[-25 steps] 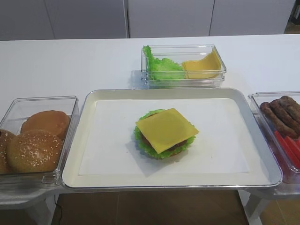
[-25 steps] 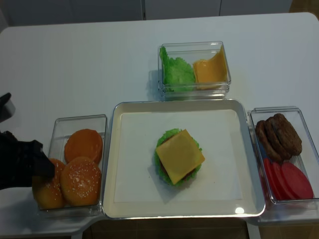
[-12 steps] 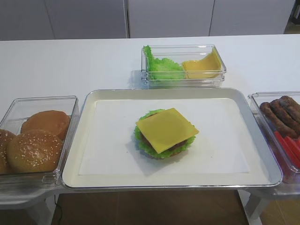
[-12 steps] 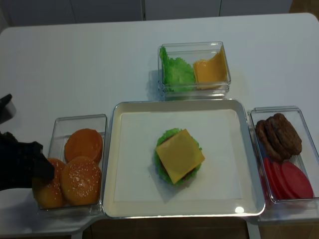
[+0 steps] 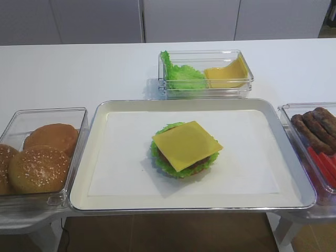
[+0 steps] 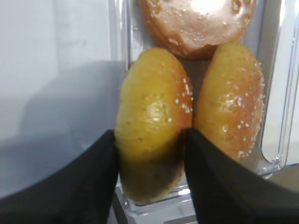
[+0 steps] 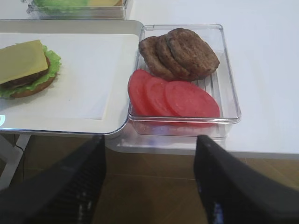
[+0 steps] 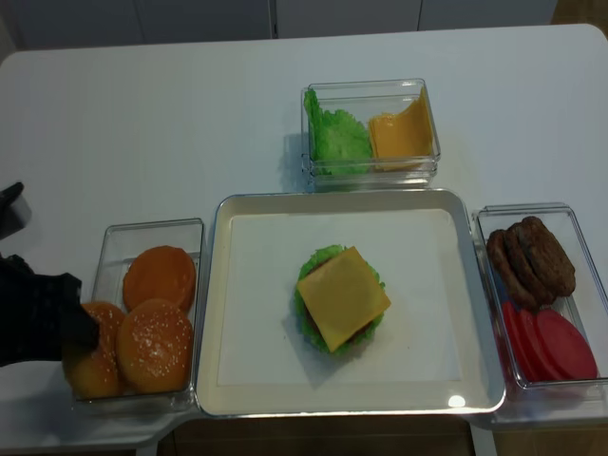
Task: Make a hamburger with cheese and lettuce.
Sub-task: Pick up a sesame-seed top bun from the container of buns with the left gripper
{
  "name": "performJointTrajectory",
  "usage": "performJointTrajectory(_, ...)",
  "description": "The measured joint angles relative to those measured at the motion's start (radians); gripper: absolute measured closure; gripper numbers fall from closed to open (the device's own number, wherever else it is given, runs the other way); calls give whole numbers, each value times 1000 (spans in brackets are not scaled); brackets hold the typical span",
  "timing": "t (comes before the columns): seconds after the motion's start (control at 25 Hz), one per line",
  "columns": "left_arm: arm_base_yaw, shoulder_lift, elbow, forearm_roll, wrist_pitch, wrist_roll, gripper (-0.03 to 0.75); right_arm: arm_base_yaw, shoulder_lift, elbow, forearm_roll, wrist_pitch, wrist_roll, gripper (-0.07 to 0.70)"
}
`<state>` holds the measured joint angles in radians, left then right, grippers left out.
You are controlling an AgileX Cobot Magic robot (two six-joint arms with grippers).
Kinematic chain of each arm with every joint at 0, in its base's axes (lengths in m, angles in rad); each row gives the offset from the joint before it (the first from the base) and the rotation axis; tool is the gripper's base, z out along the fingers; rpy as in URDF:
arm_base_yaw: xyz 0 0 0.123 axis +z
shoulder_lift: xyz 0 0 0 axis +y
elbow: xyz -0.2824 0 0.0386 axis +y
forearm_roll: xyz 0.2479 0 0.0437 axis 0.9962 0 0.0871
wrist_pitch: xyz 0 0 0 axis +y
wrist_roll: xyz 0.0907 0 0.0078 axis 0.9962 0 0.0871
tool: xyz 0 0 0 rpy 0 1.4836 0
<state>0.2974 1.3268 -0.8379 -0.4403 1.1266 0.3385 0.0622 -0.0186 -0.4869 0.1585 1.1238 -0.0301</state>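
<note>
The hamburger stack (image 5: 185,149) lies in the middle of the metal tray (image 5: 84,184): frilly lettuce (image 5: 157,159), a brown patty and the square yellow cheese (image 5: 186,144) on top. In the left bin, a sesame bun (image 6: 152,112) stands on edge with my left gripper (image 6: 149,140) shut on it, one black finger pressed to each side. From above, that gripper (image 8: 71,328) is at the bin's left wall. My right gripper (image 7: 150,144) is open and holds nothing, low in front of the table edge by the tomato bin.
The left bin (image 8: 114,237) also holds a second sesame bun (image 8: 154,344) and a plain brown bun (image 8: 159,277). A back bin (image 8: 370,166) has spare lettuce and orange cheese. The right bin (image 8: 579,218) holds patties (image 8: 530,256) and tomato slices (image 8: 551,340).
The left gripper's fingers have closed in onto the sesame bun at the left end of the bin. The stack on the tray has not moved.
</note>
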Motion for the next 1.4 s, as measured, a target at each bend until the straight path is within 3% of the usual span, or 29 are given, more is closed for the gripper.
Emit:
performJointTrajectory(0.16,0,0,0,-7,2,4,442,0,0,0,0,0,0,182)
performJointTrajectory(0.92,0,0,0,-10,20,11,456,0,0,0,0,0,2,182)
performJointTrajectory(1.4,0,-97,0,-1,37,12,499,0,0,0,0,0,2,182)
